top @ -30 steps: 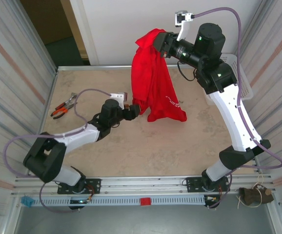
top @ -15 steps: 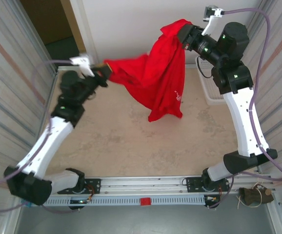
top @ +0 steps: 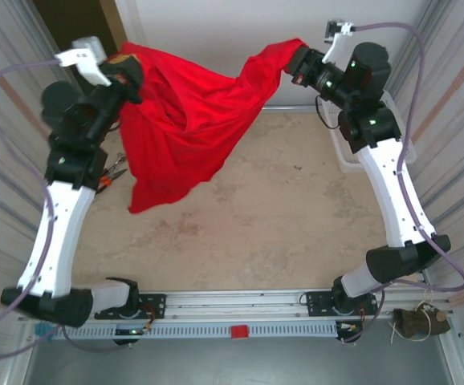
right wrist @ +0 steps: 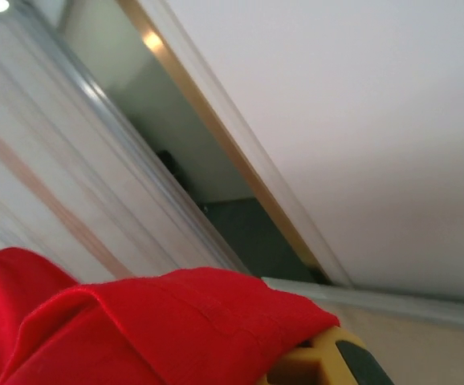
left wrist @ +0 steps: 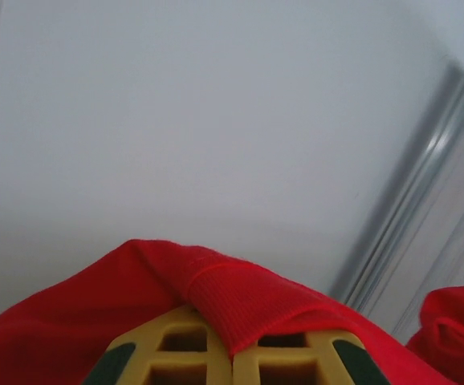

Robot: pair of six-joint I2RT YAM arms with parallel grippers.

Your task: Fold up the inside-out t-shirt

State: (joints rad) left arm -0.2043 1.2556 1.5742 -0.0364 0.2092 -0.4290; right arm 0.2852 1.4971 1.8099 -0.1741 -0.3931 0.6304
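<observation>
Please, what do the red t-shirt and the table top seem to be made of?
T-shirt: soft, matte knit cloth, likely cotton; it drapes in folds and has a ribbed edge. Table top: hard, matte, mottled beige surface, perhaps laminate or stone.

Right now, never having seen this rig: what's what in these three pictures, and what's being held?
These are two robot arms bolted at the near edge of a table. The wide picture comes from a fixed camera above and behind them. The other two come from a camera on each wrist, looking out past that arm's tool. The left tool and right tool each pinch an edge of a red t-shirt, holding it spread in the air between them with its lower part hanging down. Pliers lie on the table beside the left arm.
</observation>
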